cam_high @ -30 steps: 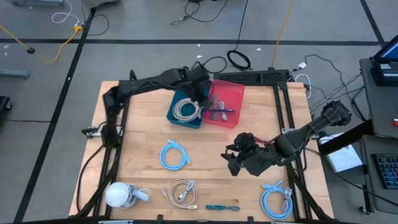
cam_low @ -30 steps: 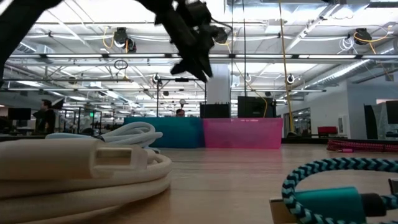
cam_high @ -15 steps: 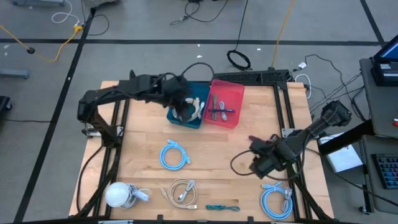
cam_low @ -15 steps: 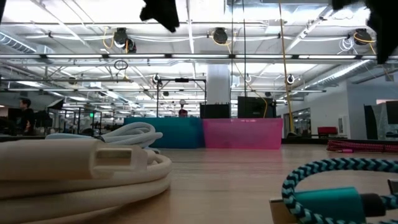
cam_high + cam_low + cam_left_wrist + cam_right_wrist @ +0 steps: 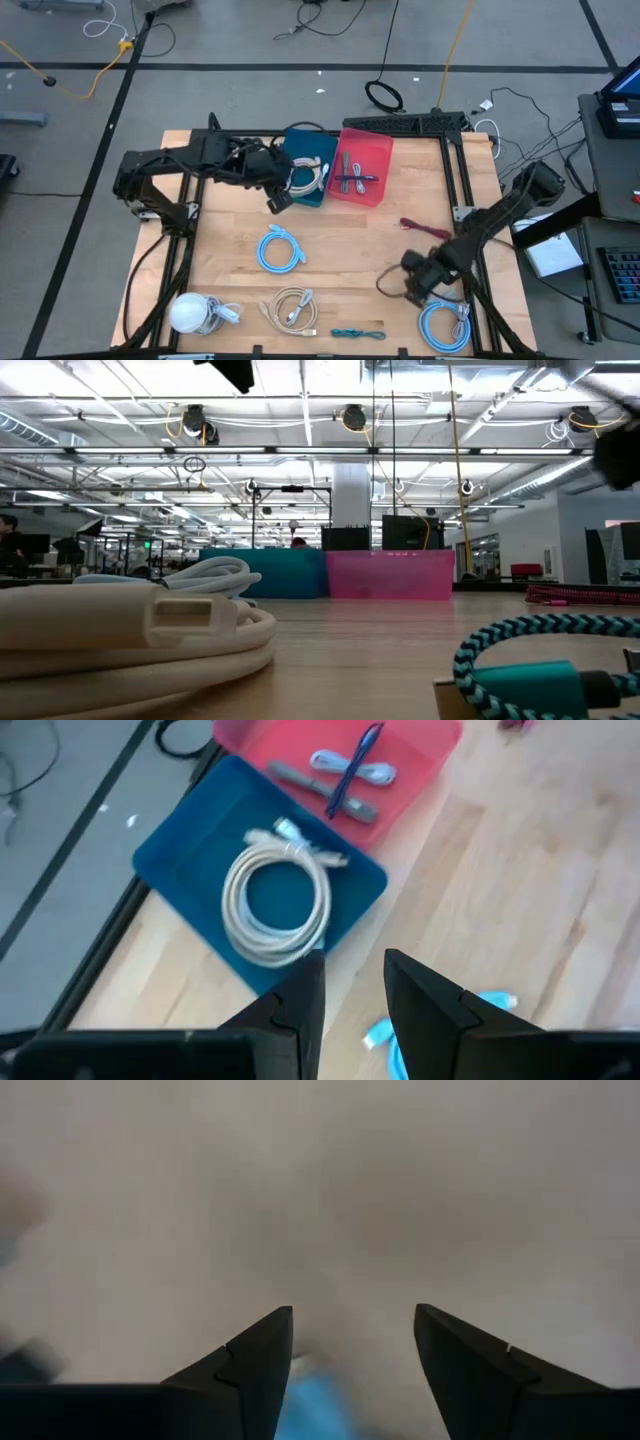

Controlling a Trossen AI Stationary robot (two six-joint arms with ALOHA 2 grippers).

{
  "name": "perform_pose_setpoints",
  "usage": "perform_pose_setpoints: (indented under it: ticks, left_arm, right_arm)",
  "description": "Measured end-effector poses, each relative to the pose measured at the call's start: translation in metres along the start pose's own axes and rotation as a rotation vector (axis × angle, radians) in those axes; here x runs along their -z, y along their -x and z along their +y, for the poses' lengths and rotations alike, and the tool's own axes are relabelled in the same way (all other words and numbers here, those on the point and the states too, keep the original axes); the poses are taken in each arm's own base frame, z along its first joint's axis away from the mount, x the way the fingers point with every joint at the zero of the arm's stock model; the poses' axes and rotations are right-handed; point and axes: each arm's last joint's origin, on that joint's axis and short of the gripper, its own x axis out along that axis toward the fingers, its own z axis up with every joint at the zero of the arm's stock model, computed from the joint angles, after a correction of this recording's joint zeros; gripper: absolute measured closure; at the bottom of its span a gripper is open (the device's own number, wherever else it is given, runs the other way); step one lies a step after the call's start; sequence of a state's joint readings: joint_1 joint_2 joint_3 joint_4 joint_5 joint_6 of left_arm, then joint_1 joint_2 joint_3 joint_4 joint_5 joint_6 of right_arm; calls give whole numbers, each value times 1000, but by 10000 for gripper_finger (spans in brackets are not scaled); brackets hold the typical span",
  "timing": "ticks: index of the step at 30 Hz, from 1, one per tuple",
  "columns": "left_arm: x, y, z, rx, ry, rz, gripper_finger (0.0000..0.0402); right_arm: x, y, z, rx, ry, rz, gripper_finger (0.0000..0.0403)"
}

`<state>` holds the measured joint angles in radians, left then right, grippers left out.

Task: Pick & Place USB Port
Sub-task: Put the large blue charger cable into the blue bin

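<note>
Beige USB cable [image 5: 278, 906] coiled in blue bin [image 5: 185, 845], left gripper [image 5: 354, 982] beside it, narrowly parted, empty, right gripper [image 5: 353, 1342] half open, empty.

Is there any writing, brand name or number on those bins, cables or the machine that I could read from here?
None can be read.
Blue bin and pink bin: no lettering shows.
Cables on the table: no labels show.
Screens in the room behind: too small and blurred to read.

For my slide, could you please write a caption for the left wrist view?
Left gripper, empty and slightly open, above a blue bin holding a coiled beige cable, beside a red bin.
</note>
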<state>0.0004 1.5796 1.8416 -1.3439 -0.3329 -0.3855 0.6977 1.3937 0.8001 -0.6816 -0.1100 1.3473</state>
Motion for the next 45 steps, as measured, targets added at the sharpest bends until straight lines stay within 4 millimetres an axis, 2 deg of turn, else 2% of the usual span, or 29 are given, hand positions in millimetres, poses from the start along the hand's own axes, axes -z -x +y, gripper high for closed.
perform_pose_setpoints:
  ticks: [3, 7, 11, 14, 18, 25, 30, 39, 45]
  left_arm:
    - [5, 4, -2, -23, -4, 8, 291]
    - [7, 6, -7, -19, -6, -1, 291]
    - [7, 8, -11, -18, -16, -16, 291]
    - [6, 2, -14, -15, -12, -37, 291]
    - [8, -10, -17, -8, -14, -25, 291]
    - [21, -39, -22, 24, -4, 62, 291]
    - [29, -48, -24, 18, 9, 105, 291]
    - [25, -44, -25, 53, 34, 46, 291]
    - [25, -34, -21, 81, 38, 8, 291]
  right_arm:
    - [20, 3, 14, -77, 49, 50, 200]
    - [48, 11, 24, -87, 92, 90, 204]
    - [71, 11, 22, -49, 106, 117, 207]
    - [80, 8, 17, 17, 124, 110, 207]
    - [81, 1, 12, 96, 160, 96, 207]
    - [80, -17, 23, 69, 219, 75, 206]
    - [79, -30, 25, 119, 232, 73, 206]
    - [71, -57, 16, 309, 196, 7, 217]
    - [61, -66, 15, 367, 80, 0, 275]
